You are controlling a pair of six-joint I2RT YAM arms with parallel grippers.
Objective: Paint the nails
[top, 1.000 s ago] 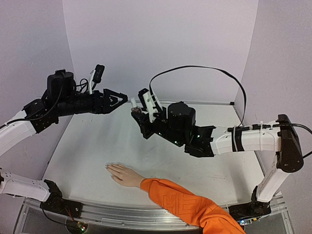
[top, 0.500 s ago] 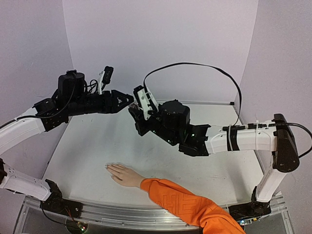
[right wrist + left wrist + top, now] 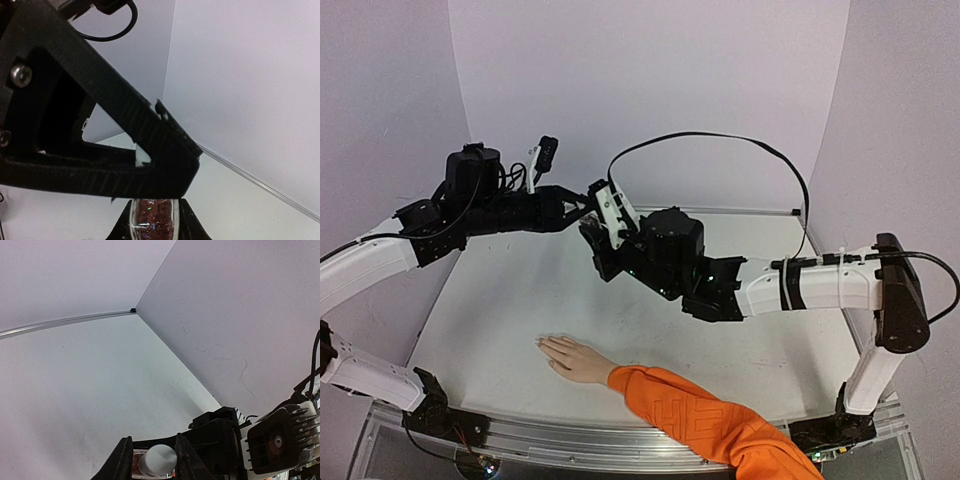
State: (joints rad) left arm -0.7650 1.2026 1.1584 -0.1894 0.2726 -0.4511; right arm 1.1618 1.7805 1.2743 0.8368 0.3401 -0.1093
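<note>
Here, your right gripper (image 3: pixel 154 226) is clamped on a small bottle (image 3: pixel 154 216) of dark red glitter polish, with one finger on each side of the glass, as the right wrist view shows. Your left gripper (image 3: pixel 154 462) has its fingers drawn narrow about the bottle's white cap (image 3: pixel 158 459). In the left wrist view the cap sits between them, touching one finger. A thin sliver shows beside the other, so you cannot tell whether the cap is truly pinched. In the right wrist view one black left finger (image 3: pixel 100 177) lies across the frame directly above the bottle.

Seen from overhead, the two grippers meet tip to tip in the air above the far half of the table (image 3: pixel 500 300), left of its middle. The left arm reaches in from the left and the right arm from the right. The bottle itself is too hidden there for you to make out.

The nails (image 3: pixel 543 344) lie well apart from both grippers, near the front edge of the table. They are the fingertips of a pale hand (image 3: pixel 575 360) lying flat, fingers pointing left, and are barely distinguishable from the skin. An orange sleeve (image 3: pixel 690 412) runs from the wrist toward the lower right of the overhead view.
</note>
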